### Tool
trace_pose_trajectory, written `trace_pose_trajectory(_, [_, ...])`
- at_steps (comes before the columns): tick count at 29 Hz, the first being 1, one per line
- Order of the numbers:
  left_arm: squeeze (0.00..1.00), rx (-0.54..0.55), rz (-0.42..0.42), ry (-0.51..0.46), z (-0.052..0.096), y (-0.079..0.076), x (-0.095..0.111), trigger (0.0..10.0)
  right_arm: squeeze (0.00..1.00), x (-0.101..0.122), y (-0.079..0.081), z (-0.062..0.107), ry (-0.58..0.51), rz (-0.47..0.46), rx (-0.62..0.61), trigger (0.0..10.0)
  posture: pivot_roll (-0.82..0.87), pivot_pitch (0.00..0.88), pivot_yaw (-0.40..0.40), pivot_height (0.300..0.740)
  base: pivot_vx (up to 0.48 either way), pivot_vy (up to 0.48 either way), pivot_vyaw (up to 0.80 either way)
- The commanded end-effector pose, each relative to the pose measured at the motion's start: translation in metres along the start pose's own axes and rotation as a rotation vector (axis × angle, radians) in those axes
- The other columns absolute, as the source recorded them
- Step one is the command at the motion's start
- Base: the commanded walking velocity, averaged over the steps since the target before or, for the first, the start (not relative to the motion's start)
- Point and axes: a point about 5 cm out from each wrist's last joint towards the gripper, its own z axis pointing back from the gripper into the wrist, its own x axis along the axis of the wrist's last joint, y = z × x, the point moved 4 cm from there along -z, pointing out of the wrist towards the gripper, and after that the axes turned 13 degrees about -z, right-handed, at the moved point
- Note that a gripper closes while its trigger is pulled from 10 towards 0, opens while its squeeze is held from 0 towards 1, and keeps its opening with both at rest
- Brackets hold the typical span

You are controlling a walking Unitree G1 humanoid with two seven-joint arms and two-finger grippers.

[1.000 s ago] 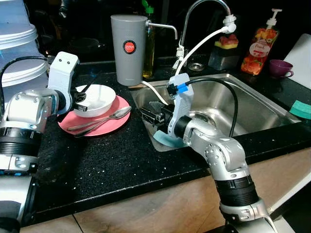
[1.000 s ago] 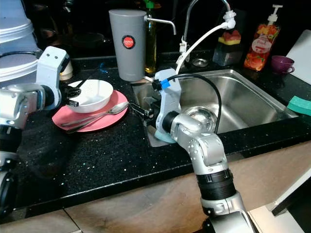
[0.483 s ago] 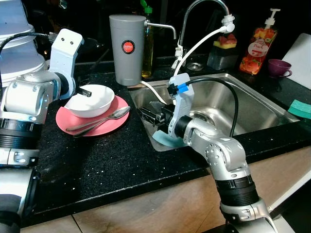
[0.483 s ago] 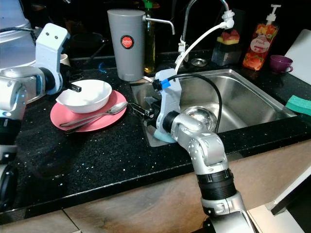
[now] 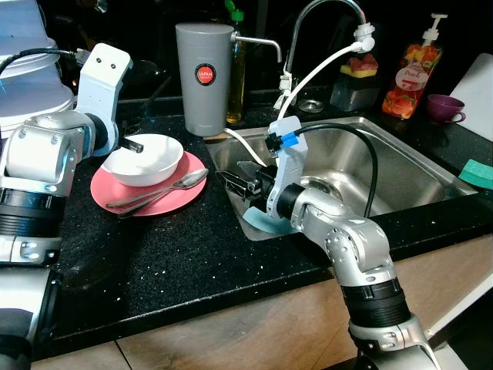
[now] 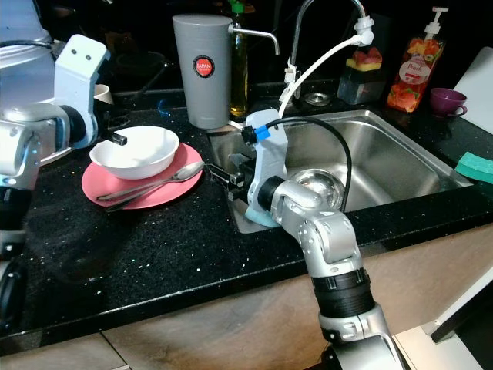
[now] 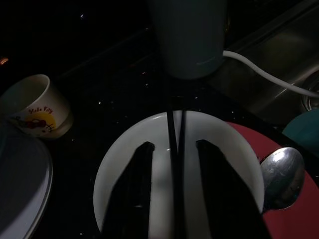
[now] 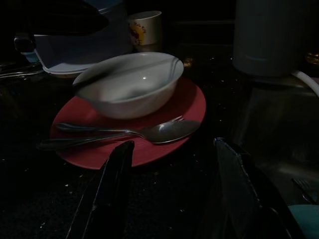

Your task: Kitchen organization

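Hovering above the white bowl (image 5: pixel 143 156), the left gripper (image 7: pixel 173 154) is keeping its two black fingers apart over the bowl's hollow, with a pair of thin dark chopsticks (image 7: pixel 175 149) running between them; whether the fingers are touching the chopsticks is hard to make out in the dark wrist view. The bowl is sitting on a pink plate (image 5: pixel 154 196) on the black countertop (image 5: pixel 177 254), and a spoon (image 5: pixel 179 183) is lying on the plate just beside the bowl, with another utensil handle under it that is too dim to identify. The right gripper (image 5: pixel 240 182) is resting at the left rim of the steel sink (image 5: pixel 400 173), its fingers spread and holding nothing, pointing toward the plate. A teal item (image 5: pixel 258 223) is lying below that arm, mostly hidden by it. A grey canister (image 5: pixel 203 77) is standing behind the plate, and a small printed cup (image 7: pixel 31 107) is showing near the bowl, partly lost in shadow.
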Motion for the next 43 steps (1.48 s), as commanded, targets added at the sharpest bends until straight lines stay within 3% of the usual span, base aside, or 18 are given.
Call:
trace_pose_trajectory(1, [0.19, 0.012, -0.024, 0.019, 0.003, 0.003, -0.002, 10.0, 0.0, 0.003, -0.001, 0.0, -0.004, 0.006, -0.003, 10.0, 0.01, 0.0, -0.003, 0.74, 0.0, 0.0, 0.0])
trace_pose_trajectory(2, [0.0, 0.012, -0.024, 0.019, 0.003, 0.003, -0.002, 10.0, 0.0, 0.003, -0.001, 0.0, -0.004, 0.006, -0.003, 10.0, 0.01, 0.0, -0.003, 0.74, 0.0, 0.0, 0.0])
trace_pose_trajectory(18, [0.0, 0.0, 0.002, 0.054, 0.001, -0.002, -0.014, 10.0, 0.0, 0.002, -0.001, 0.001, -0.002, 0.005, -0.004, 10.0, 0.01, 0.0, -0.003, 0.74, 0.0, 0.0, 0.0])
trace_pose_trajectory(21, [0.0, 0.055, 0.052, 0.025, 0.002, 0.002, -0.012, 10.0, 0.0, 0.003, -0.002, 0.001, -0.004, 0.006, -0.007, 10.0, 0.01, 0.0, 0.001, 0.74, 0.0, 0.0, 0.0])
trace_pose_trajectory(22, [0.0, 0.129, 0.104, -0.027, 0.004, 0.01, -0.006, 10.0, 0.0, 0.003, -0.002, 0.002, -0.004, 0.005, -0.009, 10.0, 0.01, 0.0, 0.002, 0.74, 0.0, 0.0, 0.0])
trace_pose_trajectory(26, [0.0, 0.201, 0.137, -0.049, 0.007, 0.017, -0.004, 10.0, 0.0, 0.003, -0.003, 0.002, -0.003, 0.006, -0.011, 10.0, 0.01, 0.0, 0.002, 0.74, 0.0, 0.0, 0.0])
trace_pose_trajectory(27, [0.0, 0.29, 0.183, -0.063, 0.011, 0.025, -0.004, 10.0, 0.0, 0.002, -0.003, 0.002, -0.002, 0.007, -0.013, 10.0, 0.01, 0.0, 0.002, 0.74, 0.0, 0.0, 0.0])
trace_pose_trajectory(30, [0.0, 0.469, 0.267, -0.049, 0.027, 0.031, -0.021, 10.0, 0.0, 0.003, -0.004, 0.003, -0.002, 0.009, -0.015, 10.0, 0.0, 0.0, 0.003, 0.74, 0.0, 0.0, 0.0])
trace_pose_trajectory(33, [0.0, 0.528, 0.254, -0.015, 0.034, 0.03, -0.033, 10.0, 0.0, 0.004, -0.004, 0.003, -0.003, 0.01, -0.013, 10.0, -0.01, 0.01, 0.002, 0.74, 0.0, 0.0, 0.0])
trace_pose_trajectory(39, [0.0, 0.563, 0.269, 0.085, 0.043, 0.019, -0.052, 10.0, 0.0, 0.006, -0.004, 0.003, -0.005, -0.012, -0.004, 10.0, -0.01, 0.026, 0.001, 0.74, 0.0, 0.0, 0.0])
trace_pose_trajectory(41, [0.0, 0.528, 0.3, 0.151, 0.045, -0.004, -0.067, 10.0, 0.0, 0.007, -0.004, 0.003, -0.01, -0.042, 0.004, 10.0, -0.01, 0.032, 0.004, 0.74, 0.0, 0.0, 0.0])
trace_pose_trajectory(42, [0.0, 0.528, 0.3, 0.151, 0.045, -0.004, -0.067, 10.0, 0.0, 0.007, -0.004, 0.003, -0.01, -0.042, 0.004, 10.0, -0.01, 0.032, 0.004, 0.74, 0.0, 0.0, 0.0])
trace_pose_trajectory(43, [0.0, 0.52, 0.32, 0.172, 0.046, -0.014, -0.074, 10.0, 0.0, 0.008, -0.004, 0.003, -0.008, -0.046, 0.006, 10.0, -0.01, 0.032, 0.004, 0.74, 0.0, 0.0, 0.0])
